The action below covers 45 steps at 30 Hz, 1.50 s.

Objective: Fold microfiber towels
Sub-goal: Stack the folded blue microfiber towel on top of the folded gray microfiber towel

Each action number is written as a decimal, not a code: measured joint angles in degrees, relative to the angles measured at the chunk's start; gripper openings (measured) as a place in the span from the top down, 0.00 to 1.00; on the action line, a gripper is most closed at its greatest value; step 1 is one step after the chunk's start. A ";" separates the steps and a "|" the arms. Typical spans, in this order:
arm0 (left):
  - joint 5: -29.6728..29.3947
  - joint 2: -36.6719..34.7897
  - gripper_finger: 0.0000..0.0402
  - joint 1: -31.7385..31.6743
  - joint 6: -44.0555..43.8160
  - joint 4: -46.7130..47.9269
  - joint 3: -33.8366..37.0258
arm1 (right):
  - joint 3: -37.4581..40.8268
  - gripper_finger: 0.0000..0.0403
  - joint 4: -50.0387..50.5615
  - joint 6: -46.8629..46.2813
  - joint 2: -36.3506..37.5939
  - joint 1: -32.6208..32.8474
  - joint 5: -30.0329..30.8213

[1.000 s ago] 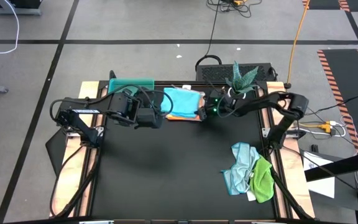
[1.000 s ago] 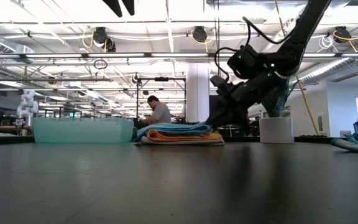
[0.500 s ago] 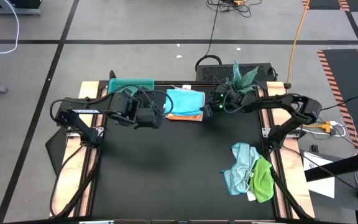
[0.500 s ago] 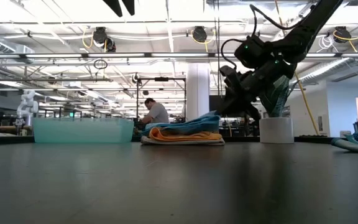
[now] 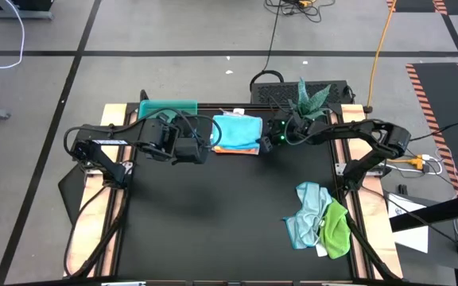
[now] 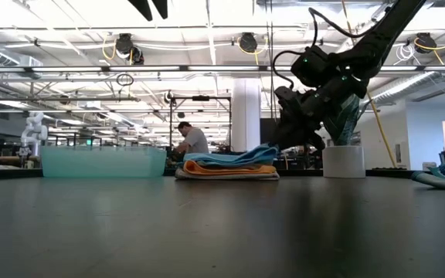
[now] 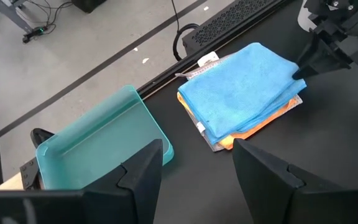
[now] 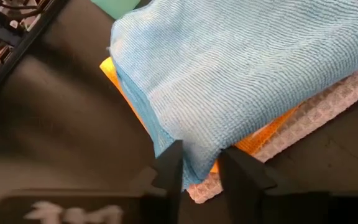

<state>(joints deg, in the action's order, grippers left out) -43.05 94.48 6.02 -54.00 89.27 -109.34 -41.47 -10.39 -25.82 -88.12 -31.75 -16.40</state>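
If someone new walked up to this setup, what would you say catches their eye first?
Probably the neat stack of folded towels at the table's far edge, bright blue on top of orange and white, with the right gripper at its corner, fingers slightly apart. Next, the loose heap of pale blue and green towels near the right edge, not yet folded. The left gripper hangs open beside the teal tray.
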 joint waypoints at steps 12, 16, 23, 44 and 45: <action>0.02 0.00 0.51 -0.07 -0.17 -0.17 -0.02 | 0.02 0.50 8.19 2.47 4.69 -0.02 -3.88; 0.04 0.00 0.51 -0.77 0.10 -0.64 -0.02 | 0.02 0.51 10.57 4.43 9.59 -0.13 0.68; 0.02 0.00 0.51 -3.26 7.31 -4.84 -0.02 | -0.02 0.56 1.49 3.70 12.08 1.00 1.45; 1.70 0.00 0.51 -5.95 15.35 -9.46 -0.02 | -9.27 1.00 7.34 10.36 -11.69 4.45 6.19; 1.71 0.00 0.51 -5.95 15.35 -9.45 -0.02 | -9.27 1.00 8.40 10.87 -12.21 4.37 6.28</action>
<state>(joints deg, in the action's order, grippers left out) -41.33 94.48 0.08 -38.65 79.82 -109.36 -50.74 -1.99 -14.96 -100.32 -27.38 -10.13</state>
